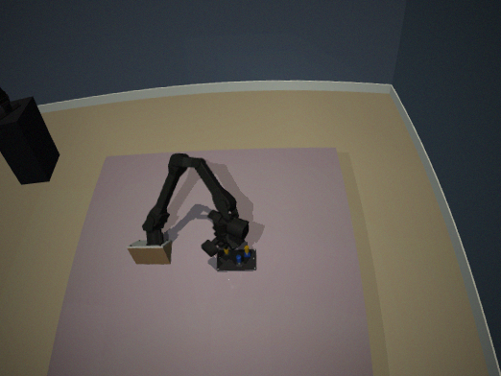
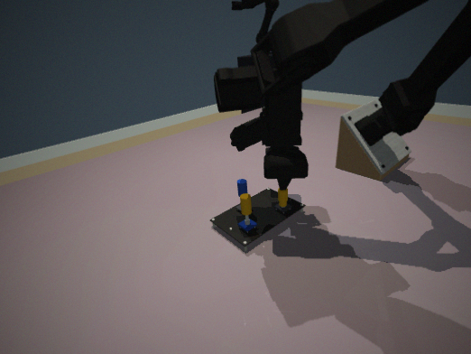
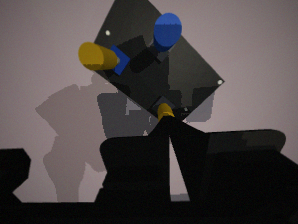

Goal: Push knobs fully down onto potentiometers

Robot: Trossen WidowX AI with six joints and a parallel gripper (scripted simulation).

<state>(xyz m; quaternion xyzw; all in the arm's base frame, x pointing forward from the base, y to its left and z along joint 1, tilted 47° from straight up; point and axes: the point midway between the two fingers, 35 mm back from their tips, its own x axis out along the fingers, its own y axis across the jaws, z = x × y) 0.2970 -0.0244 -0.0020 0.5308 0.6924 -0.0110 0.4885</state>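
Observation:
The dark circuit board [image 1: 226, 264] [image 2: 266, 221] [image 3: 135, 15] stands low on the table. My gripper [image 2: 283, 186] [image 3: 166, 119] is shut and empty, pointing down, its tips at the top of one yellow knob [image 2: 282, 199] [image 3: 164, 111]. That knob sits low, close to its dark potentiometer [image 2: 283, 209]. The other yellow knob [image 1: 247, 249] [image 2: 245, 204] [image 3: 95, 56] stands raised, with pale shaft showing above its blue potentiometer [image 2: 247, 226] [image 3: 121, 61]. A blue knob [image 1: 238, 258] [image 2: 242, 187] [image 3: 167, 32] also stands high; its base is partly hidden in the exterior view.
The arm's wedge-shaped base mount [image 1: 153, 255] [image 2: 356, 149] stands on the pink table top [image 1: 202, 326] [image 2: 113, 271], on the far side of the board in the exterior view. The raised blue and yellow knobs stand near my fingers. The arm's shadow falls across the board and table.

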